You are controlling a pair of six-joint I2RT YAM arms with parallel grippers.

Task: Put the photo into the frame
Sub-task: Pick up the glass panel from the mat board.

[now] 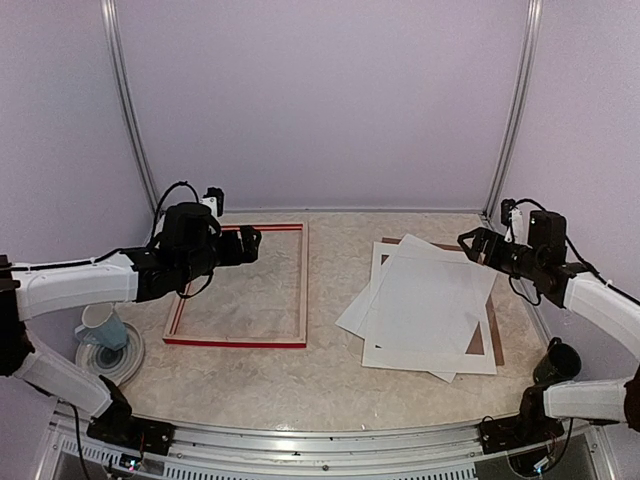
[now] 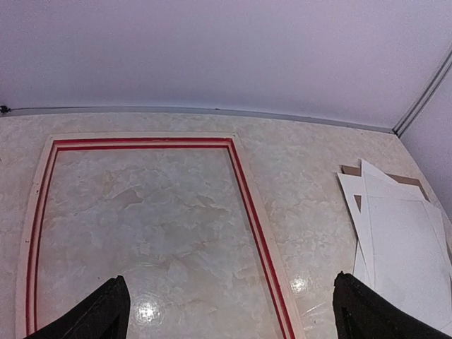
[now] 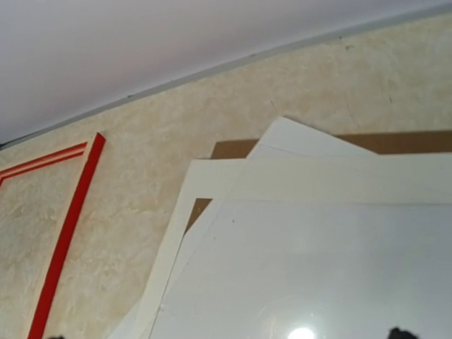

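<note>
The frame (image 1: pixel 238 286) lies flat on the table at left, red with pale wood edges, and the table shows through it. It also shows in the left wrist view (image 2: pixel 248 212). My left gripper (image 1: pixel 250 243) hovers over its far part, open and empty, fingers (image 2: pixel 106 311) wide apart. The photo (image 1: pixel 354 318) is a tilted white sheet in the stack at right, plain side up, mostly under a glossy clear sheet (image 1: pixel 430 300); its corner shows in the right wrist view (image 3: pixel 296 145). My right gripper (image 1: pixel 470 242) is open above the stack's far edge.
The stack also holds a white mat (image 1: pixel 378 262) with a window and a brown backing panel (image 1: pixel 493 335) at the bottom; both show in the right wrist view, mat (image 3: pixel 212 171) and panel (image 3: pixel 409 141). A pale cup (image 1: pixel 100 328) stands on a plate at left. A dark mug (image 1: pixel 560 360) stands at right.
</note>
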